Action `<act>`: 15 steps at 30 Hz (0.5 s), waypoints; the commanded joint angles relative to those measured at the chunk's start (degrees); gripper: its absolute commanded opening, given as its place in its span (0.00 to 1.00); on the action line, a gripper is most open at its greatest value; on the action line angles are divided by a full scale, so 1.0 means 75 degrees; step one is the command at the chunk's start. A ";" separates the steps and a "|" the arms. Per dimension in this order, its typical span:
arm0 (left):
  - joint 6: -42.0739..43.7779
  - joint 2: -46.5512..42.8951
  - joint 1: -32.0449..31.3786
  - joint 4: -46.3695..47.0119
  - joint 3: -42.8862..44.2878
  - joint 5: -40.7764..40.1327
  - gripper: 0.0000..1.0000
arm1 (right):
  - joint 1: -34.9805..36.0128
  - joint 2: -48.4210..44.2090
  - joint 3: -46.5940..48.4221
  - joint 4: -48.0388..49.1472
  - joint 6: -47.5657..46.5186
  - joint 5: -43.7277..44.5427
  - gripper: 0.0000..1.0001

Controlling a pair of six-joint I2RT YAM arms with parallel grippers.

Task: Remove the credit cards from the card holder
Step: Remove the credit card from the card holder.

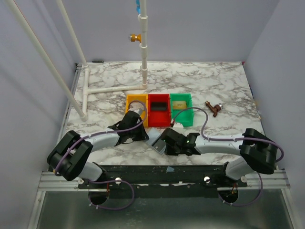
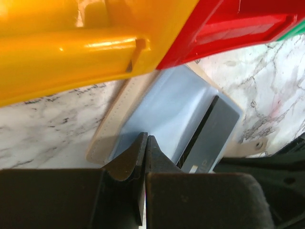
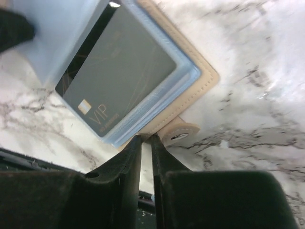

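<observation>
The card holder [image 2: 162, 109] lies open on the desk [image 1: 190, 76], just in front of the yellow tray [image 2: 71, 52] and the red tray [image 2: 228, 28]. It sits between my two grippers. A grey card [image 3: 119, 71] is tucked in its blue pocket and pokes out a little way.

My left gripper [image 2: 145, 143] is clenched tight, with its tips on the blue lining. I cannot tell if it pinches any of it. My right gripper [image 3: 146, 140] is almost closed. Its tips meet the tan edge next to the snap tab [image 3: 178, 133], and I think it is grasping that edge.

I think the card is light, thin, stiff and slippery. The holder looks soft and bendy, so it may slide or fold if I pull. I would hold the holder down and pinch the bare end of the card that pokes out.

The top view shows both arms and all the trays, but there the holder is only a small blue patch. The right wrist view shows the card's face and the snap. The left wrist view shows the card's thin edge and how close the trays are.
</observation>
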 commanded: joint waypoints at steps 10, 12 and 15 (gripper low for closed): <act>-0.0383 -0.0630 -0.0853 -0.0709 -0.0283 -0.0200 0.01 | -0.1365 -0.0552 -0.0764 -0.0295 -0.0314 0.0242 0.19; -0.0350 -0.0612 -0.0861 -0.0771 -0.0083 -0.0175 0.01 | -0.1457 -0.0578 -0.0676 -0.0301 -0.0422 0.0242 0.19; -0.0293 -0.0544 -0.0861 -0.0840 0.0296 -0.0056 0.04 | -0.1464 -0.0583 -0.0426 -0.0296 -0.0543 0.0176 0.19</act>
